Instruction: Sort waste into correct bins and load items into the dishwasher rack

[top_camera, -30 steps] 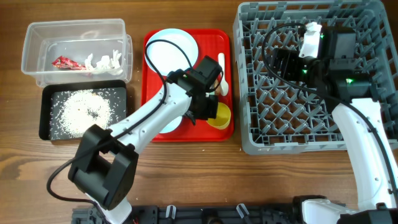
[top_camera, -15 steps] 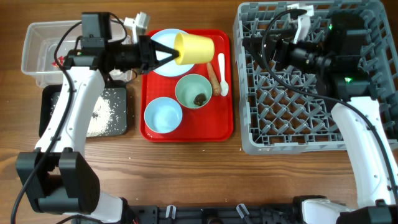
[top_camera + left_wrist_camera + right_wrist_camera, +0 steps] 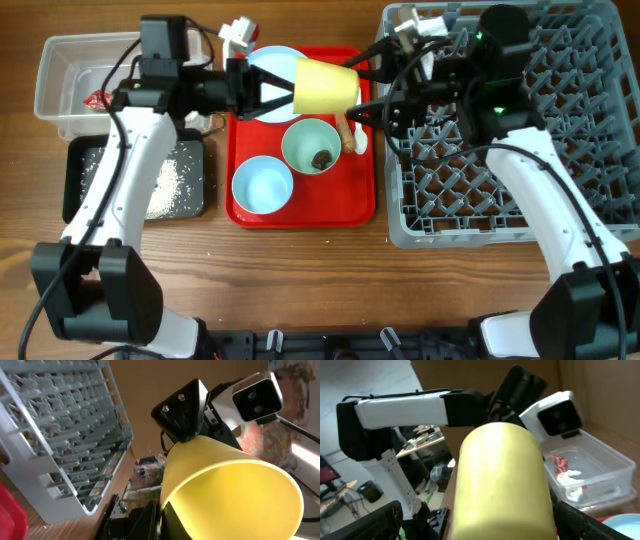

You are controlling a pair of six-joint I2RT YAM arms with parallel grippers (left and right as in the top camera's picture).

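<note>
The small yellow cup (image 3: 325,87) hangs on its side above the red tray (image 3: 300,212), its mouth toward the left. My left gripper (image 3: 278,93) is shut on its rim, one finger inside the cup (image 3: 235,490). My right gripper (image 3: 365,95) is open, its fingers on either side of the cup's base (image 3: 500,480), not closed on it. On the tray lie the pale blue plate (image 3: 268,68), the pale green bowl (image 3: 305,140) with the dark brown lump (image 3: 320,158), the light blue bowl (image 3: 263,185), the carrot-like stick (image 3: 346,132) and the partly hidden white spoon (image 3: 361,143).
The clear tub (image 3: 60,70) at the back left holds the red wrapper (image 3: 97,98) and white tissue (image 3: 567,477). The black tray (image 3: 72,180) in front of it holds rice grains (image 3: 160,180). The grey dishwasher rack (image 3: 500,170) fills the right side.
My left gripper has lifted the cup off the tray and carried it toward the tray's far edge. My right arm has swung left out over the rack's edge to the cup's base.
</note>
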